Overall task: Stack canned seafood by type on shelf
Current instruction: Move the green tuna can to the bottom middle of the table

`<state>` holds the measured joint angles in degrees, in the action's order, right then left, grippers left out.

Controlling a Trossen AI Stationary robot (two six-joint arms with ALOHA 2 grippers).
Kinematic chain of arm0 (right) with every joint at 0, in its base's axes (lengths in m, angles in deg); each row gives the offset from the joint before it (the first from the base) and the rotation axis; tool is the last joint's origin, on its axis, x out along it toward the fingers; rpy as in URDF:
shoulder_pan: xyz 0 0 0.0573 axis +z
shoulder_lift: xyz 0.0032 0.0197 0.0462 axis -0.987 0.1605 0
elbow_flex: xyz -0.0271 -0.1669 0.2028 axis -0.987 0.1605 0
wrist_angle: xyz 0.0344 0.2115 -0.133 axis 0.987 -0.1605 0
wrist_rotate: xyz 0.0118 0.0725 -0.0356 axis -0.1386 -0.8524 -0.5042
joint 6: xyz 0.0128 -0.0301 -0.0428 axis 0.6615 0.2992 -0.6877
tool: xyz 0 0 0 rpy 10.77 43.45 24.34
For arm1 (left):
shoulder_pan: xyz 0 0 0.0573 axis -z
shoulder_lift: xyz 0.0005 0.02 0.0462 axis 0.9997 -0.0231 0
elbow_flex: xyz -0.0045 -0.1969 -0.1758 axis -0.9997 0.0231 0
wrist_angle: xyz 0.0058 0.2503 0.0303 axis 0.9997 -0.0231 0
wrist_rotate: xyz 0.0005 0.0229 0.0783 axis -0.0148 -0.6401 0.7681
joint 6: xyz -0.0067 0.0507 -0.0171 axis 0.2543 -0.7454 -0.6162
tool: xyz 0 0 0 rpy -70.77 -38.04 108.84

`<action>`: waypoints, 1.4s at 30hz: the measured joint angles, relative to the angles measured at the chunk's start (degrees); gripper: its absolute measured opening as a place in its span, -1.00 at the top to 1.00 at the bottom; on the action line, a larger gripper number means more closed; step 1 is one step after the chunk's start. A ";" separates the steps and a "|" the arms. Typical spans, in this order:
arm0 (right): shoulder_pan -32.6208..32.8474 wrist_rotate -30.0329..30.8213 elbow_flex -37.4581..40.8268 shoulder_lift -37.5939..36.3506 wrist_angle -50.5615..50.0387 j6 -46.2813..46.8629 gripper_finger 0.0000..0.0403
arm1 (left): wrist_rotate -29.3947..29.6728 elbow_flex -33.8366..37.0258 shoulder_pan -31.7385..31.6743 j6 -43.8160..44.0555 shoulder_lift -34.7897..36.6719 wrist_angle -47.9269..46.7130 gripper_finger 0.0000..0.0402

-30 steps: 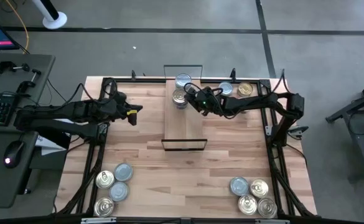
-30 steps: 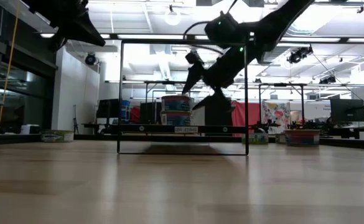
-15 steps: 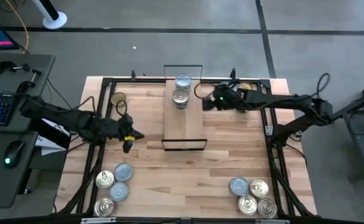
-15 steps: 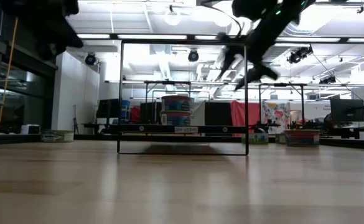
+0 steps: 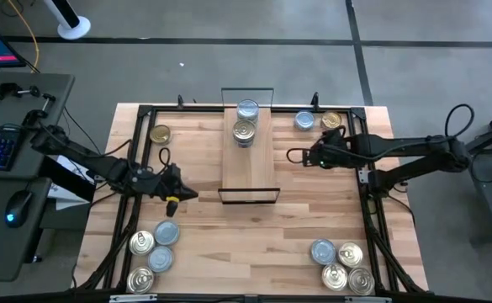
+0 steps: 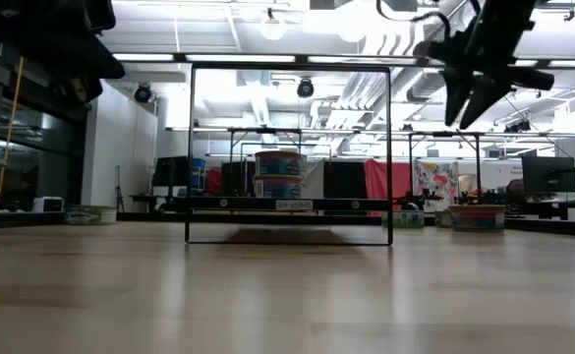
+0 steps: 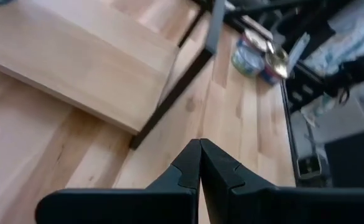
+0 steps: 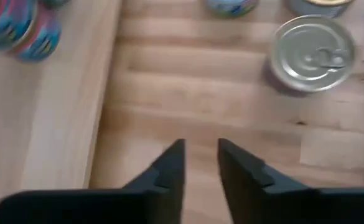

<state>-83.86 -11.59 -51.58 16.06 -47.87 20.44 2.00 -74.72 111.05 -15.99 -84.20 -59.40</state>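
A narrow light-wood shelf (image 5: 249, 160) with thin black wire frames at its short ends is lying mid-worktop, reaching toward the far edge. Two round tins are sitting on its far end: a silver-blue-topped tin (image 5: 247, 109) and, just in front of it, a gold-topped tin (image 5: 244, 130); the low view shows blue-labelled tins stacked there. Loose tins are resting at the corners: a cluster (image 5: 152, 257) at the near left corner, another cluster (image 5: 341, 264) at the near right, a lone gold tin (image 5: 159, 134) near the far left edge, and a blue-topped tin (image 5: 304, 121) beside a gold one (image 5: 332, 121) near the far right edge. Compared with a second ago, the right tool (image 5: 300, 156) is no longer at the shelf's tins; it is now hanging right of the shelf, empty, its fingers (image 8: 169, 163) narrowly parted. The left tool (image 5: 187, 194), clenched on nothing, is now sitting lower, left of the shelf's near end, above the near-left cluster. Black frame rails are running along the worktop's (image 5: 300, 223) side edges.
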 joint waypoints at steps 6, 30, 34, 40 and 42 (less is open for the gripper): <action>-10.06 0.53 1.98 -0.04 1.43 -5.80 0.95 | 3.27 0.00 -0.61 2.50 0.00 2.83 1.00; -50.84 -16.20 14.44 8.42 35.29 -38.01 1.00 | 10.33 -0.68 0.48 6.91 -1.50 19.59 1.00; -53.10 -17.31 14.46 8.42 35.56 -39.17 1.00 | 10.94 -0.87 0.61 6.97 -3.21 19.77 1.00; -55.98 -20.36 14.47 8.42 36.22 -40.08 1.00 | 10.96 -0.87 0.61 7.37 -5.16 20.13 1.00; -56.34 -20.76 14.47 8.42 36.22 -40.15 1.00 | 10.96 -0.87 0.61 7.37 -5.22 20.28 1.00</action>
<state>-140.20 -32.35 -37.11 24.48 -11.65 -19.71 12.96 -75.59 111.66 -8.62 -89.42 -39.12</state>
